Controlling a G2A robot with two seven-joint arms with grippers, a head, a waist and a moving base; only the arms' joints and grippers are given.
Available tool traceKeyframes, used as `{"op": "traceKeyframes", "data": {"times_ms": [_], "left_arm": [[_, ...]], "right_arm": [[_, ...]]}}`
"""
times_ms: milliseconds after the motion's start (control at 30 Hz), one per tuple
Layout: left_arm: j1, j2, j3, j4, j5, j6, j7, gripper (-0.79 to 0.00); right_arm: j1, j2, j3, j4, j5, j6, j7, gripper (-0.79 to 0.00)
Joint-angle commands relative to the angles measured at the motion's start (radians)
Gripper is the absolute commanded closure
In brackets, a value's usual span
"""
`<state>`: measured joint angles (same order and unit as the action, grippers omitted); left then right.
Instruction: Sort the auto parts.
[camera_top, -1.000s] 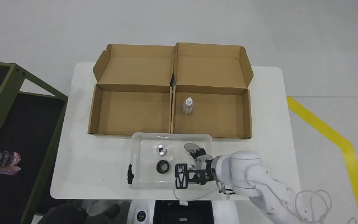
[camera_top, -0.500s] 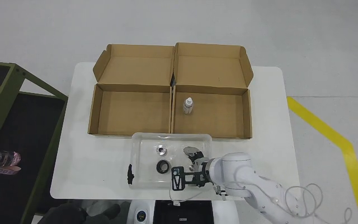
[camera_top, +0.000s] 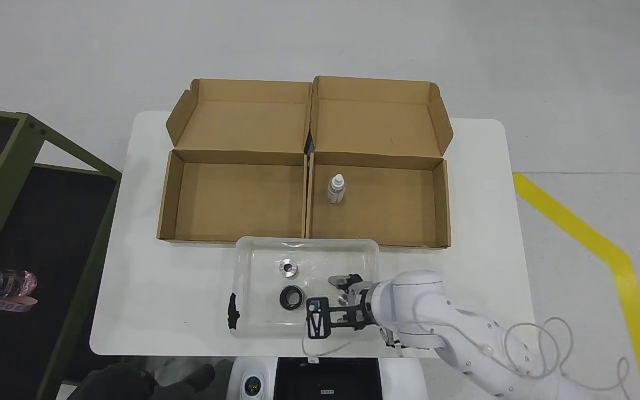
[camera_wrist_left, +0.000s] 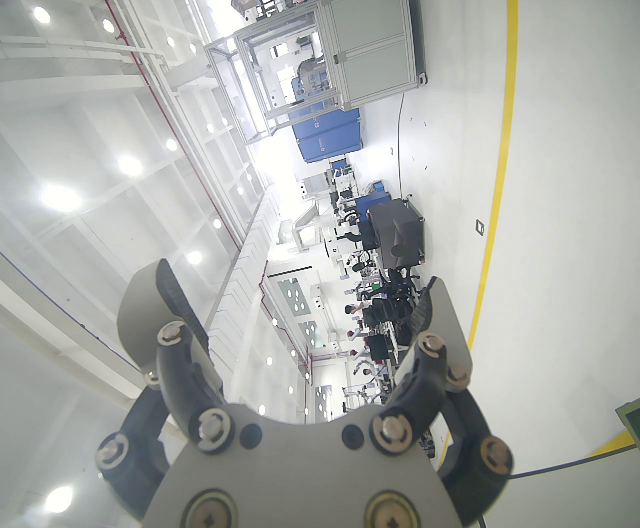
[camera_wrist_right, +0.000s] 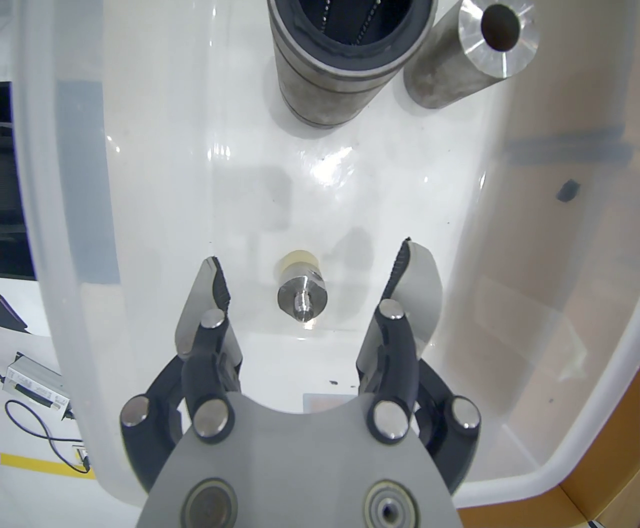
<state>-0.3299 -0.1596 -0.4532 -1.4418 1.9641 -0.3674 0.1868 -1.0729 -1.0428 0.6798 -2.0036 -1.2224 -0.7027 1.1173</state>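
A clear plastic tray (camera_top: 262, 243) sits at the table's near edge. It holds a black-lined linear bearing (camera_top: 292, 296) (camera_wrist_right: 340, 60) and a steel sleeve (camera_top: 288, 268) (camera_wrist_right: 470, 55). A small steel fitting with a pale cap (camera_wrist_right: 301, 295) lies on the tray floor (camera_wrist_right: 165, 150). My right gripper (camera_wrist_right: 310, 265) (camera_top: 343, 284) is open low inside the tray, its fingers either side of the fitting without touching it. My left gripper (camera_wrist_left: 295, 295) is open and empty, pointing up into the room.
Two open cardboard boxes stand behind the tray: the left box (camera_top: 235, 200) is bare, the right box (camera_top: 400, 205) holds a small white bottle (camera_top: 338, 188). A black part (camera_top: 233, 310) sits at the tray's left end. White table (camera_top: 140, 280) lies free on the left.
My right gripper has come down a little. The parts in the tray and the bottle have not moved.
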Motion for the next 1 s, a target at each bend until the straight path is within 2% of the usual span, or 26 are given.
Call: {"op": "traceKeyframes", "data": {"times_ms": [0,300,367,400,667,967], "left_arm": [[0.000,0.000,0.000,0.000,0.000,0.000,0.000,-0.785],[0.000,0.000,0.000,0.000,0.000,0.000,0.000,-0.785],[0.000,0.000,0.000,0.000,0.000,0.000,0.000,-0.785],[0.000,0.000,0.000,0.000,0.000,0.000,0.000,-0.785],[0.000,0.000,0.000,0.000,0.000,0.000,0.000,-0.785],[0.000,0.000,0.000,0.000,0.000,0.000,0.000,-0.785]], "right_arm": [[0.006,0.001,-0.005,0.004,0.005,0.003,0.003,-0.391],[0.036,0.007,-0.035,0.014,0.025,0.022,0.022,-0.206],[0.043,0.008,-0.040,0.014,0.029,0.023,0.023,-0.117],[0.046,0.008,-0.043,0.012,0.032,0.022,0.022,-0.003],[0.055,0.013,-0.035,-0.016,0.055,0.012,0.005,0.000],[0.040,0.024,0.018,-0.062,0.032,-0.001,-0.099,0.000]]}}
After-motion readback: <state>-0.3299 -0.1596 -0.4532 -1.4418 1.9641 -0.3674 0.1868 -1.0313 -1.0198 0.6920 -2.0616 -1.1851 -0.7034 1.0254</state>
